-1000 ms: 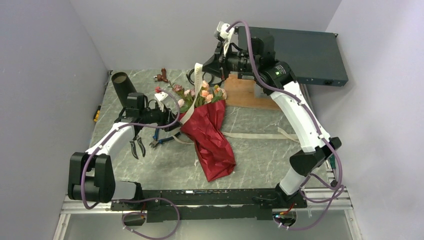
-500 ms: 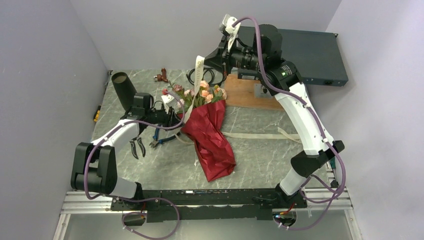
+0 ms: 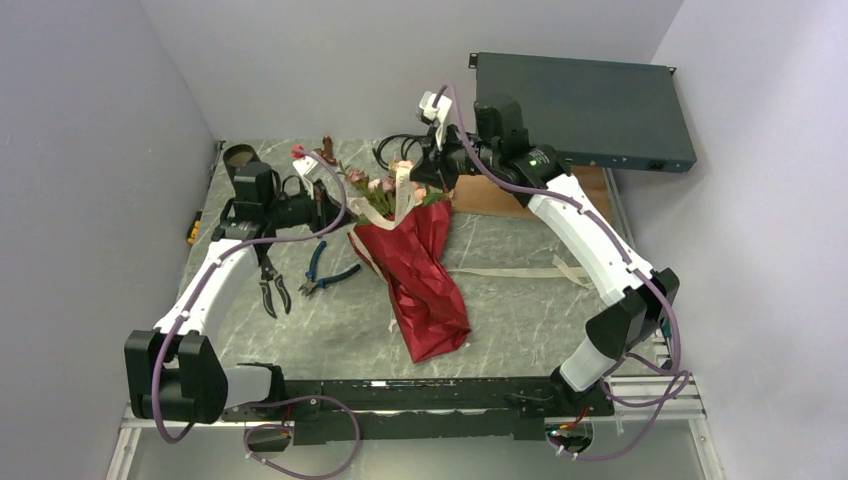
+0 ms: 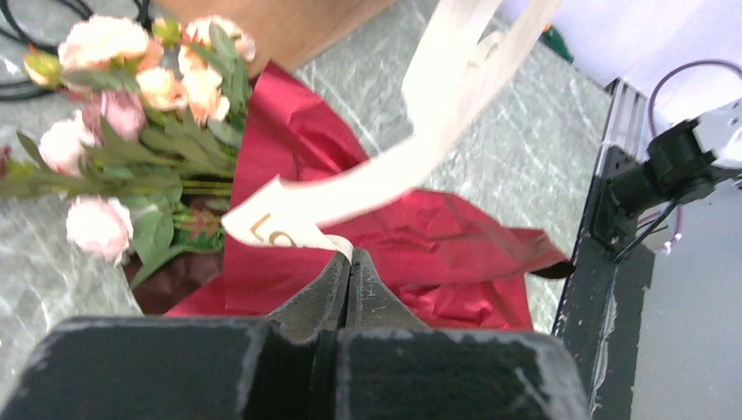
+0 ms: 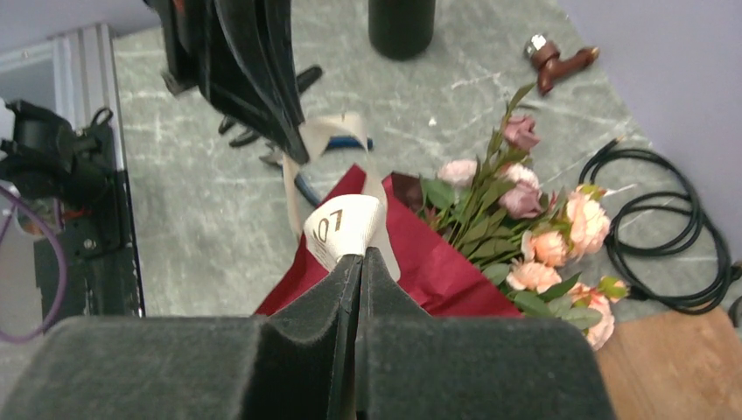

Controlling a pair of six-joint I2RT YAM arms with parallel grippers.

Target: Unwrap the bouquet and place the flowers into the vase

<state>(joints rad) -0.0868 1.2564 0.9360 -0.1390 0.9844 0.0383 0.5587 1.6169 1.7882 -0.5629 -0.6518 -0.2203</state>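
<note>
The bouquet (image 3: 427,285) lies mid-table in red paper (image 4: 411,245), its flowers (image 3: 378,190) pointing to the far side. They show as pink and peach roses in the left wrist view (image 4: 131,105) and the right wrist view (image 5: 534,219). A beige printed ribbon (image 5: 348,223) runs between both grippers. My left gripper (image 4: 350,255) is shut on one end of the ribbon (image 4: 394,166), left of the blooms (image 3: 330,205). My right gripper (image 5: 360,251) is shut on the other part, above the flower heads (image 3: 415,180). The dark vase (image 5: 401,26) stands far left, mostly hidden behind my left wrist (image 3: 240,158).
Blue-handled pliers (image 3: 325,270) and black cutters (image 3: 270,290) lie left of the bouquet. A loose ribbon strip (image 3: 510,270) lies to its right. A coiled black cable (image 5: 669,245), a brown fitting (image 5: 560,57), a wooden board (image 3: 490,192) and a black rack box (image 3: 590,100) are at the back.
My left gripper closed on the ribbon end and rose. My right gripper came down toward the blooms, still holding the ribbon.
</note>
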